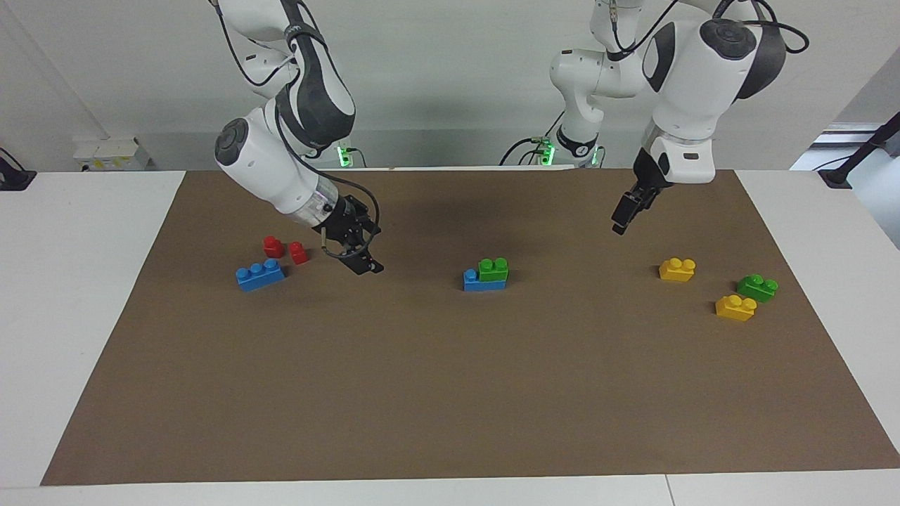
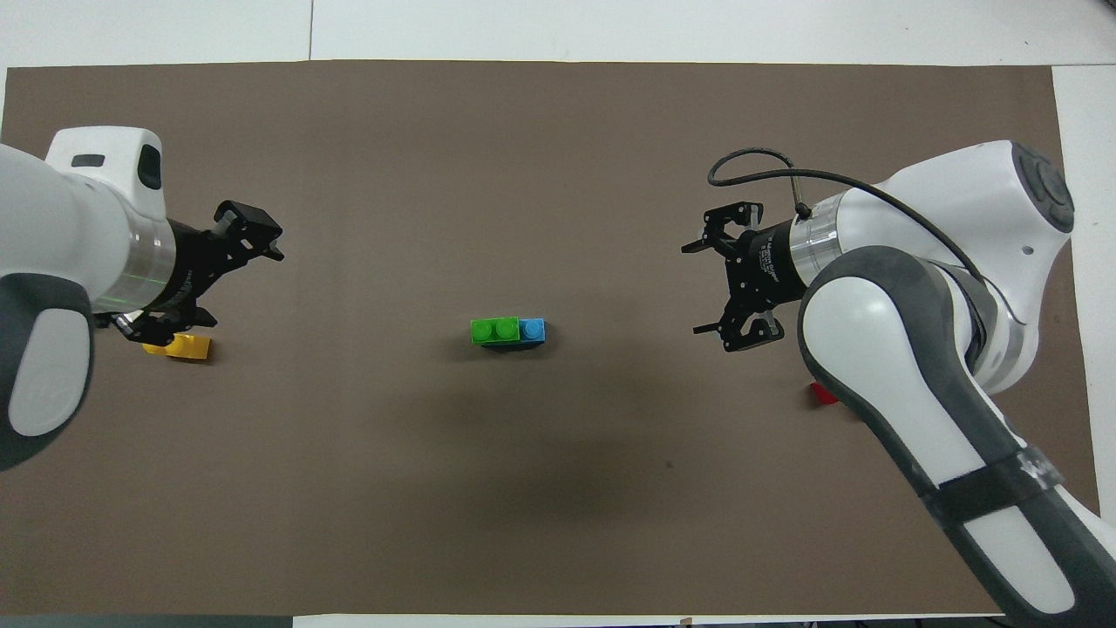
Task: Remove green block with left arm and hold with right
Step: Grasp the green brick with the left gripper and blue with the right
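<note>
A green block sits pressed on a blue brick at the middle of the brown mat; the pair also shows in the overhead view, green block and blue brick. One blue stud is bare toward the right arm's end. My left gripper is open and empty, up in the air toward the left arm's end, well apart from the stack; it also shows in the overhead view. My right gripper is open and empty, high over the mat beside the red bricks; it also shows in the overhead view.
A second green block and two yellow bricks lie toward the left arm's end. A loose blue brick and two small red bricks lie toward the right arm's end. All rest on the brown mat.
</note>
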{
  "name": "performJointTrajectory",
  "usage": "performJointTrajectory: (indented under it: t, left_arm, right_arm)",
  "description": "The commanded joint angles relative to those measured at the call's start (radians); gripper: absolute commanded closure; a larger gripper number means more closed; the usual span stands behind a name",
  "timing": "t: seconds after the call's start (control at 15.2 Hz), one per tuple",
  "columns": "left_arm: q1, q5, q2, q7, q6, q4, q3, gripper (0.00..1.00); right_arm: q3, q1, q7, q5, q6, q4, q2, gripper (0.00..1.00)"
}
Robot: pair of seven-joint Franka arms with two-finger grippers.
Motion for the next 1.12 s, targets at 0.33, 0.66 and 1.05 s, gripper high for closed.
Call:
performJointTrajectory:
  t: [0.33, 0.66, 1.05]
  left_arm:
    - [-0.206, -0.011, 0.013, -0.72, 0.218, -0.136, 0.015, 0.0]
    - [-0.283, -0.006, 0.102, -1.061, 0.3, -0.134, 0.016, 0.0]
    - [-0.32, -0.006, 0.196, -1.253, 0.425, -0.152, 0.015, 0.0]
  right_arm:
    - [-0.001, 0.146, 0.065, 0.095, 0.262, -0.068, 0.097, 0.0]
    - [-0.003, 0.261, 0.065, 0.17, 0.455, -0.097, 0.187, 0.0]
    - [-0.001, 0.336, 0.065, 0.178, 0.564, -0.106, 0.243, 0.0]
